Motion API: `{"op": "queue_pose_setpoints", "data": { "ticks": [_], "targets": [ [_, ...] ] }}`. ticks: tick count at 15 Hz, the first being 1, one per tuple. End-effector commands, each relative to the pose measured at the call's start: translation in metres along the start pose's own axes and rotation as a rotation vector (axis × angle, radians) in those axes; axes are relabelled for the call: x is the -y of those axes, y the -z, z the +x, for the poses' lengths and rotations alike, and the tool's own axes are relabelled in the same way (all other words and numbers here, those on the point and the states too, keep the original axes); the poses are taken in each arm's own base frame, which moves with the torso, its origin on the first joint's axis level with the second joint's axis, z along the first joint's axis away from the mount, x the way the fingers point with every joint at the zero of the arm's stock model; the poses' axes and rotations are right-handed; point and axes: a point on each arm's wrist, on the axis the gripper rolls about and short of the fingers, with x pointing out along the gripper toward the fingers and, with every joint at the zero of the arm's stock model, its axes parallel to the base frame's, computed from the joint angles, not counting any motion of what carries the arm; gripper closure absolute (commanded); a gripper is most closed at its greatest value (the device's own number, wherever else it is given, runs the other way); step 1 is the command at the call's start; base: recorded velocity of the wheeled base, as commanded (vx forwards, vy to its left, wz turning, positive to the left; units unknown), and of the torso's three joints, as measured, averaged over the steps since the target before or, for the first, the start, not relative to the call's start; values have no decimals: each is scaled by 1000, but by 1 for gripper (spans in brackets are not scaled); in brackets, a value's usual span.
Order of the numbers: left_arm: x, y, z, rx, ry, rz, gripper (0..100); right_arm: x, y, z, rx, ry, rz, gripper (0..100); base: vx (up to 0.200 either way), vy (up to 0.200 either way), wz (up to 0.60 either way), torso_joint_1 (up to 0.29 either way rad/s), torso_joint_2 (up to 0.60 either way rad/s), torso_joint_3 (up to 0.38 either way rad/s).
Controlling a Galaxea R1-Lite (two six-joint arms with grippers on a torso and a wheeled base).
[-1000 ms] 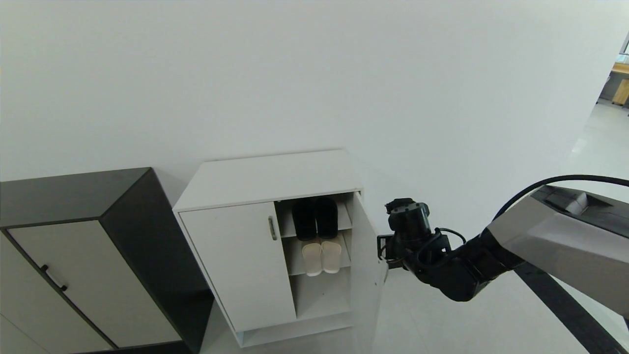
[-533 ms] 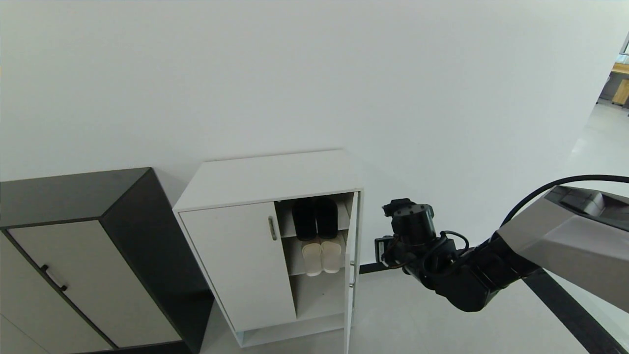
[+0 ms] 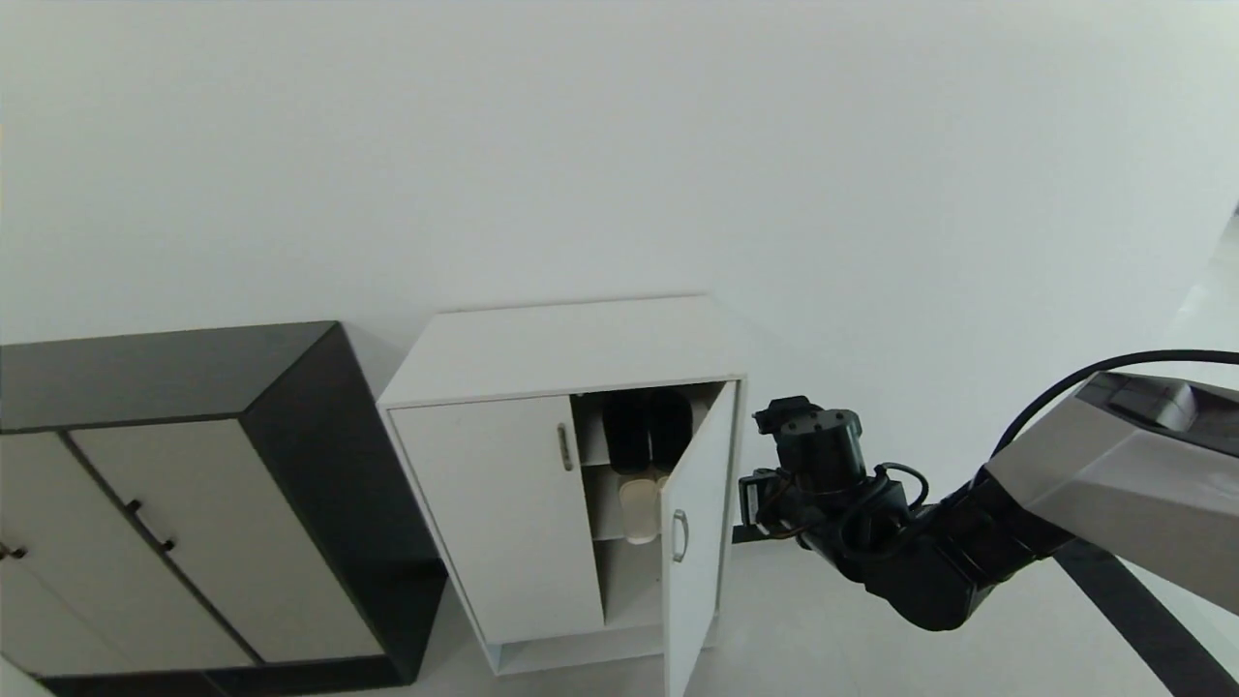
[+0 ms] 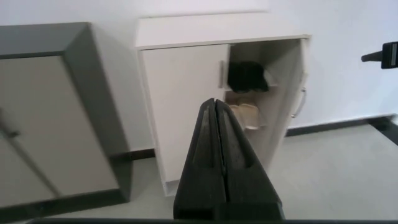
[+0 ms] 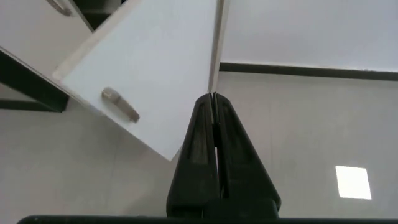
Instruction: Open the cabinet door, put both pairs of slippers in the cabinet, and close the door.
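White cabinet door point(image 3: 702, 600), the right-hand one of the low white cabinet point(image 3: 561, 344), stands half closed. Black slippers point(image 3: 647, 431) lie on the top shelf and cream slippers point(image 3: 639, 508) on the shelf below, partly hidden by the door. The right end effector point(image 5: 214, 102), fingers pressed together, is held just beside the door's outer face. The left end effector point(image 4: 216, 109), likewise pinched together, points at the cabinet from well back. A second ago the door stood wide open; it has since swung inward, and the right arm has followed.
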Motion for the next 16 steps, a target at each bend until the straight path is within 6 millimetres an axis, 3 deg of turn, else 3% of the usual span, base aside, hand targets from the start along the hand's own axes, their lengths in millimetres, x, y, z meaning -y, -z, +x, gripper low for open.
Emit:
{"op": "queue_pose_setpoints", "data": {
  "ticks": [1,6,9,13,16],
  "targets": [
    [0,0,0,0,0,0,100,0,2,1,-7,1,-3,100,0,0,600,17,7,-7],
    [0,0,0,0,0,3,100,1,1,0,-2,9,-13,100,0,0,120,0,1,0],
    [0,0,0,0,0,3,100,6,-1,-12,-2,14,-26,100,0,0,0,0,0,0],
    [0,0,0,0,2,4,100,32,-9,-22,19,153,-7,100,0,0,0,0,0,0],
    [0,0,0,0,2,4,100,47,5,-38,-2,184,-16,100,67,0,0,2,2,-1]
  ]
}}
